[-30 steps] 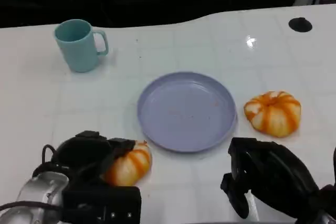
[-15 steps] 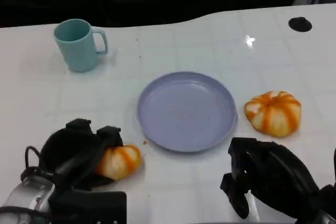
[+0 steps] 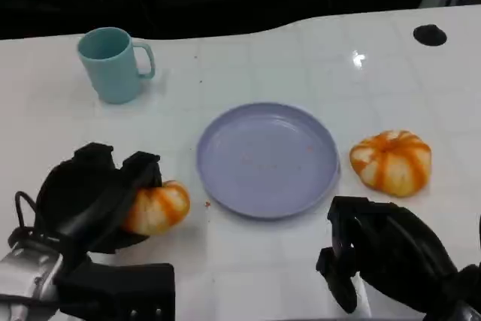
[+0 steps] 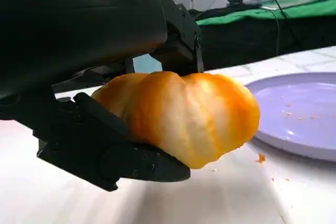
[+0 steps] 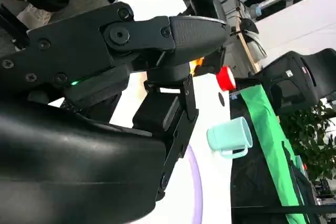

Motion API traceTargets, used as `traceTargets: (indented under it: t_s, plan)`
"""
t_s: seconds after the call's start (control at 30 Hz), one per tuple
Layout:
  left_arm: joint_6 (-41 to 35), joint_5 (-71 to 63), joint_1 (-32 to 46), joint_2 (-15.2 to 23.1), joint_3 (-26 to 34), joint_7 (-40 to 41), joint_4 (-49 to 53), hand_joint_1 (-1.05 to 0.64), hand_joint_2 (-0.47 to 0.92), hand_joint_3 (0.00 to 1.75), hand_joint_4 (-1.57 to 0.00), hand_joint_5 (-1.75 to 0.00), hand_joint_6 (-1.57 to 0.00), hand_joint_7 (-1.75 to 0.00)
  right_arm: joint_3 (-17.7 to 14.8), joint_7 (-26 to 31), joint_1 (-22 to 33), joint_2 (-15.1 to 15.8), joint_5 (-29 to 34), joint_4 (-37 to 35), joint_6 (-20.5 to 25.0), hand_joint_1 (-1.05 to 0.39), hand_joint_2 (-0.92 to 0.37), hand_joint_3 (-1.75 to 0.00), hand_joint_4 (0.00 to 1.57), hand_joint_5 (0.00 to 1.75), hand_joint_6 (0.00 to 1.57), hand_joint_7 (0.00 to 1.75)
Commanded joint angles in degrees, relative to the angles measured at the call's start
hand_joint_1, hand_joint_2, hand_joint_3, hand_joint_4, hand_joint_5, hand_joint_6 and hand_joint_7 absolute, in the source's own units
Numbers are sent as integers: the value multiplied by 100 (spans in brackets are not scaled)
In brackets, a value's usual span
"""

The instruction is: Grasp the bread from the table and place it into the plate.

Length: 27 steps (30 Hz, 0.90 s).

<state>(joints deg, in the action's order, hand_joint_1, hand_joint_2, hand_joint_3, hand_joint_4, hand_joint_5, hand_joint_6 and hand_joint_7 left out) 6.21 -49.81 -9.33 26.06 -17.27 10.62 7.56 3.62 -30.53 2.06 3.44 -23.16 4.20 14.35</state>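
Up beyond the left hand (image 3: pixel 90 197), one teal mug (image 3: pixel 113 64) stands on the white bench (image 3: pixel 301 50). That hand grips one bread roll (image 3: pixel 156 207) between thumb and fingers; the left wrist view shows it raised off the bench. Just right of it lies one purple plate (image 3: pixel 267 159), bare but for crumbs. A second bread roll (image 3: pixel 391 161) sits beyond the right hand (image 3: pixel 383 261), whose fingers are curled in around nothing. No writing is legible.

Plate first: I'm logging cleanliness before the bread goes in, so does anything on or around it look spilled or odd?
Small orange crumbs are scattered on the purple plate and on the white table beside its rim. Otherwise nothing stands out: the teal mug stands upright, and the left hand holds one bread left of the plate.
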Motion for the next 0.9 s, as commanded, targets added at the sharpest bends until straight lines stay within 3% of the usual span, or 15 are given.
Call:
traceTargets:
  t_s: [0.03,0.13,0.37,0.6,0.9]
  plan:
    - [81,216,12,-220,134,428,-53,-14,52,103,-83,-175,-64,-174,-48,-10,-9,62,-40,13,12,-92,-92,-35,128,163,110,156]
    - [281,336,-171,-362,143,653,99,-12,47,112,-85,-175,-65,-174,-51,-31,-22,67,-34,-22,-13,-92,-92,-35,128,163,110,156]
    - [820,401,-863,-586,72,1239,842,-10,41,111,-88,-175,-65,-175,-28,22,-12,46,43,-77,-70,-92,-92,-35,128,163,110,156]
    - [1021,353,-1520,-880,-98,1577,1444,-14,36,130,-91,-175,-70,-175,8,79,53,49,120,17,-49,-93,-92,-36,128,164,110,157]
    - [1206,589,-2392,-1286,-403,1285,2512,-12,34,132,-91,-175,-71,-175,2,34,104,50,64,45,-71,-92,-92,-36,128,165,110,158]
